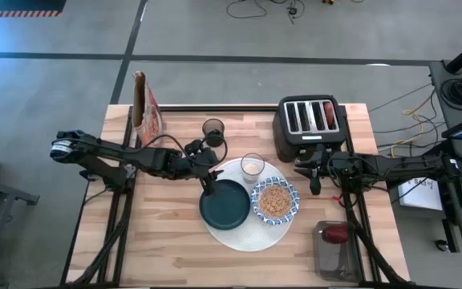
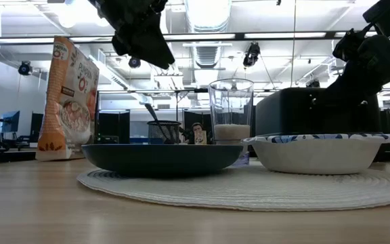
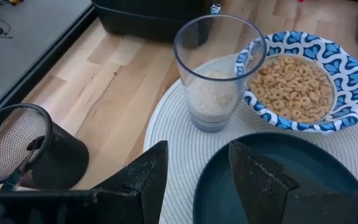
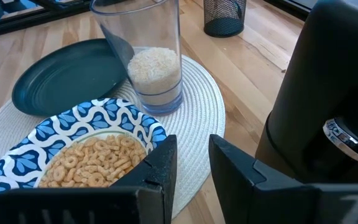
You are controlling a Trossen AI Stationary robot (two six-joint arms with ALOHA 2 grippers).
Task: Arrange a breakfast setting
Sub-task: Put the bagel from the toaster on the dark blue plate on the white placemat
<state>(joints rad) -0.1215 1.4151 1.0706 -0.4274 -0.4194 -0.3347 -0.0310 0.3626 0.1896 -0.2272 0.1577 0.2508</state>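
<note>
**Both grippers hovering, nothing held**

Left gripper [image 1: 209, 183] of mine hangs over the rim of the dark green plate [image 1: 224, 203], fingers [image 3: 143, 177] parted moderately and empty. That plate sits on the round white mat [image 1: 245, 238] in the middle of the desk [image 1: 159, 249], with the blue-and-white bowl [image 1: 275, 201] of cereal rings touching it on the same mat. Behind them on the mat stands the clear glass [image 1: 252, 167], partly filled with something white. My right gripper [image 1: 315, 181] waits in front of the black toaster [image 1: 308, 122], fingers [image 4: 158, 163] narrowly apart, empty. A black mesh cup [image 1: 213, 129] and a cereal bag [image 1: 145, 108] stand behind the mat. The red apple [image 1: 337, 233] lies in a clear container near the desk's right front corner
</note>
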